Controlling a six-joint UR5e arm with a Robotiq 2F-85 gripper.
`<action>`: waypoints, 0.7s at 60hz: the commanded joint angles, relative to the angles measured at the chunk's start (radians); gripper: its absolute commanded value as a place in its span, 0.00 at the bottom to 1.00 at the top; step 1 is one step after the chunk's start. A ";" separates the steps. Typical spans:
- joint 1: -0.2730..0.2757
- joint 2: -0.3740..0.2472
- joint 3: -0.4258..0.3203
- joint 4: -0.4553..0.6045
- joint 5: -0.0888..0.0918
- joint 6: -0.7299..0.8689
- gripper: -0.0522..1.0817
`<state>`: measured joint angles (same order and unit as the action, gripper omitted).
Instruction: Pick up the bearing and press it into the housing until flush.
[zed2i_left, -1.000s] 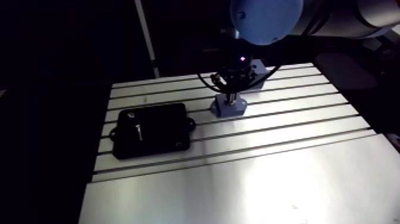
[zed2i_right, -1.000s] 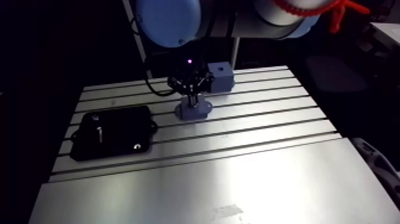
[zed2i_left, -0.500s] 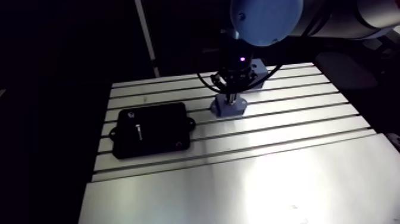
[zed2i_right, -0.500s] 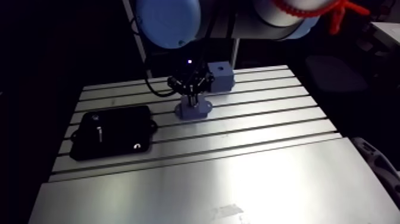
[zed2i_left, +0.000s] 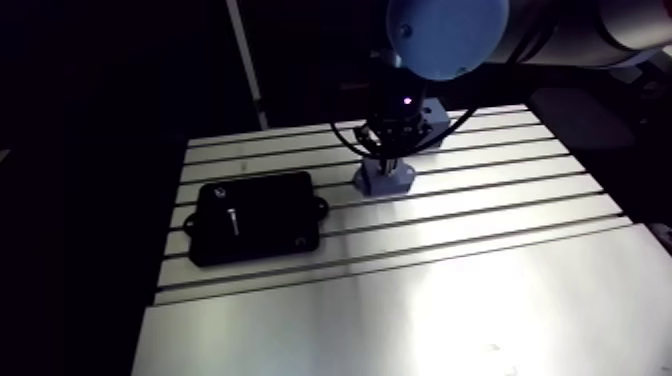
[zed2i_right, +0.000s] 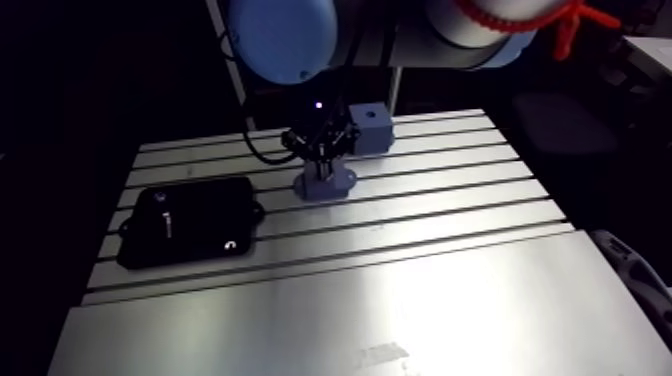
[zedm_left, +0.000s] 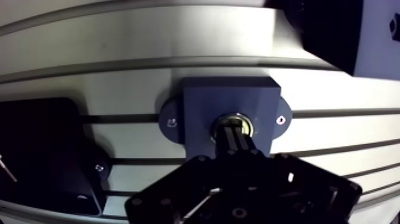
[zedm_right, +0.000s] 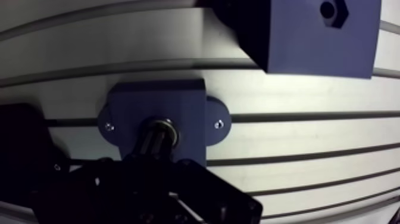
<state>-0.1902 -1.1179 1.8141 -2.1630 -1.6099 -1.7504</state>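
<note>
A blue-grey housing (zedm_left: 202, 101) with two screw ears stands on the slotted table (zed2i_left: 480, 260). A metal bearing (zedm_left: 240, 120) sits in its round bore, and only its bright rim shows. My gripper (zedm_left: 233, 136) hangs straight over the bore. Its two fingers are shut together into one narrow dark column, and their tips rest on the bearing. In the arm view the gripper (zed2i_left: 391, 158) stands on top of the housing (zed2i_left: 384, 181) at the back of the table. How deep the bearing sits I cannot tell.
A flat black case (zed2i_left: 255, 217) with side tabs lies left of the housing; its corner (zedm_left: 41, 149) shows beside the gripper. A blue-grey block (zed2i_right: 368, 128) with a hex hole (zedm_right: 331, 9) stands just behind the housing.
</note>
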 joint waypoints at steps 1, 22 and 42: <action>0.000 0.001 0.000 -0.002 0.000 -0.001 1.00; -0.002 0.002 0.001 -0.002 0.000 -0.001 1.00; -0.002 0.004 0.000 -0.004 0.000 -0.002 1.00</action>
<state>-0.1914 -1.1155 1.8146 -2.1665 -1.6098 -1.7511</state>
